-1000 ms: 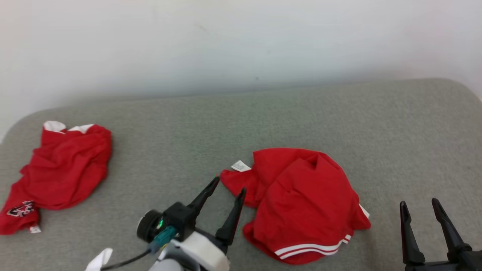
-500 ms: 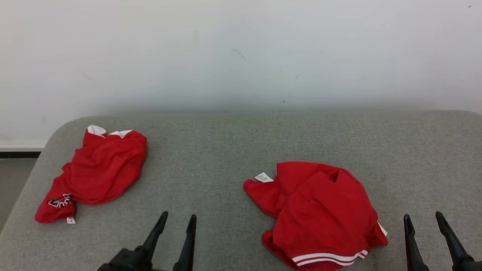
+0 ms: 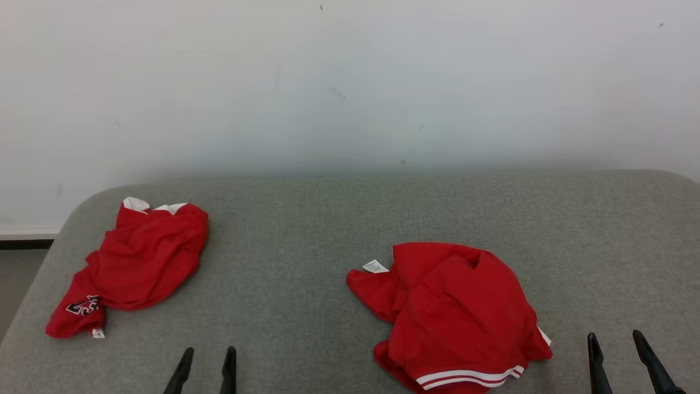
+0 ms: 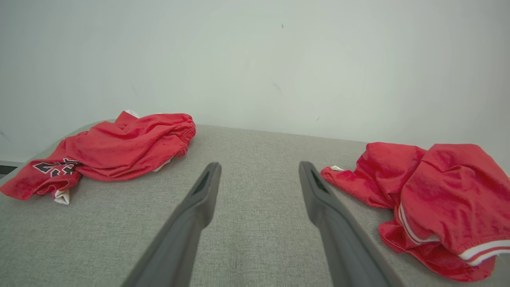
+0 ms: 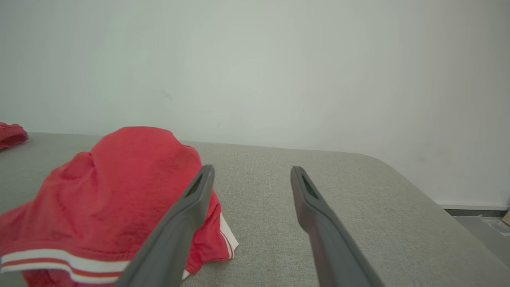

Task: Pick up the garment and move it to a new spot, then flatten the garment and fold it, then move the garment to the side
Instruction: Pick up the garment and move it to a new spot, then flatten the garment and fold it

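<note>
Fabric, grey and woven, covers the round-cornered table (image 3: 306, 219) set against a plain white wall (image 3: 350, 82). A crumpled red cloth garment with white stripes along its hem (image 3: 459, 317) lies in a heap at about 4 o'clock from the table's middle in the head view, a small white label (image 3: 375, 266) showing at its 10 o'clock edge. A second rumpled red cloth garment with dark lettering (image 3: 136, 262) lies well apart at 9 o'clock. The left gripper (image 3: 210, 353) rises at 7 o'clock, fingers spread, holding nothing. The right gripper (image 3: 614, 336) rises at 5 o'clock, near the striped garment's 3 o'clock edge, likewise spread and empty.
</note>
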### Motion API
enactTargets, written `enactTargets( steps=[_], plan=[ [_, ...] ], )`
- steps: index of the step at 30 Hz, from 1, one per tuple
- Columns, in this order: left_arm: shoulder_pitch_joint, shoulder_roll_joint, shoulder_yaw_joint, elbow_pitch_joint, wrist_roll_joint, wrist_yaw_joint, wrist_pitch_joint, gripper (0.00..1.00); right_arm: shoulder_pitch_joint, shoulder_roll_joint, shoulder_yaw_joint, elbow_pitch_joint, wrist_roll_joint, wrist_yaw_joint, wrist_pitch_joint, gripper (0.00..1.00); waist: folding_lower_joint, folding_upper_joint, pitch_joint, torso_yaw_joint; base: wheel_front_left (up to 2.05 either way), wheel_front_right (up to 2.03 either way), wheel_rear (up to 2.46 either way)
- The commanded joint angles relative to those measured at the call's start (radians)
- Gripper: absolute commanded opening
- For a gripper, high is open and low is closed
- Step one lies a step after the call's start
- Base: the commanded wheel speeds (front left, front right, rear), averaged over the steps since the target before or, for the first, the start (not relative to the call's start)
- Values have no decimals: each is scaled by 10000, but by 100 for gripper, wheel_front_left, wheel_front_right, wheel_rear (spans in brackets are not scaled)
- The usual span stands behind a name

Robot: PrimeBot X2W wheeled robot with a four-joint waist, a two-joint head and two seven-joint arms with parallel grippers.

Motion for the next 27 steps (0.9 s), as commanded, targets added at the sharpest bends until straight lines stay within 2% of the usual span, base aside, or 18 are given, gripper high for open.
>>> enactTargets(
  steps=[1, 11, 27],
  plan=[
    [118, 19, 41, -33, 142, -26, -5, 100, 110, 1, -54, 18, 29, -24, 8, 100, 1, 0, -24, -56, 0, 0, 0],
    [187, -4, 145, 15, 158, -216, -5, 100, 86, 10, -121, 90, -22, -24, 8, 100, 1, 0, -35, -147, 0, 0, 0],
    [139, -6, 51, 55, 52, -198, -5, 100, 14, 9, -70, 136, 74, -24, 8, 100, 1, 0, -12, -71, 0, 0, 0]
  ],
)
